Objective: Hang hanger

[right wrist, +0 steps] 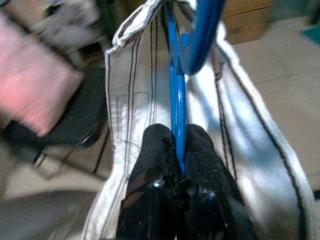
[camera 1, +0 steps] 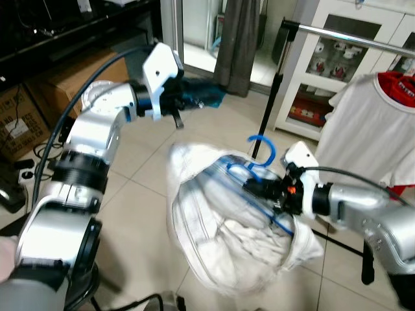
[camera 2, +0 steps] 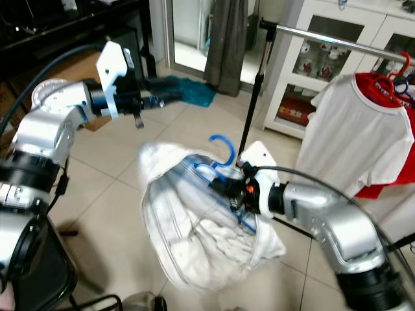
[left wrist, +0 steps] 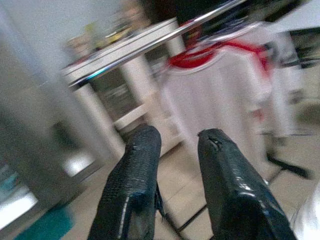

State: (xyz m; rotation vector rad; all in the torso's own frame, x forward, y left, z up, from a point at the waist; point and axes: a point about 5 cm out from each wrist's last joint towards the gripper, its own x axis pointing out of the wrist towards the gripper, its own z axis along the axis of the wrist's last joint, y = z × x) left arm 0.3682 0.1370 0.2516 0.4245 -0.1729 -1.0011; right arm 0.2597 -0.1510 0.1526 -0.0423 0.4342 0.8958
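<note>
Blue hanger (camera 1: 259,170), carrying a white garment (camera 1: 227,227), pinched in the closed right gripper (right wrist: 179,160), at seven o'clock below the clothes rail (camera 1: 350,37). Left gripper (left wrist: 175,165) raised, fingers parted, empty, aimed at a hung white shirt (left wrist: 225,95).

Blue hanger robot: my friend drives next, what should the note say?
Right pincer: shut on the blue plastic hanger, which carries a white garment with dark stripes, held above the tiled floor.
Left pincer: open, empty, raised and pointing toward the silver clothes rail.
Done: hanger picked up.
Left: lift its hook onto the rail beside the white T-shirt with red collar.
</note>
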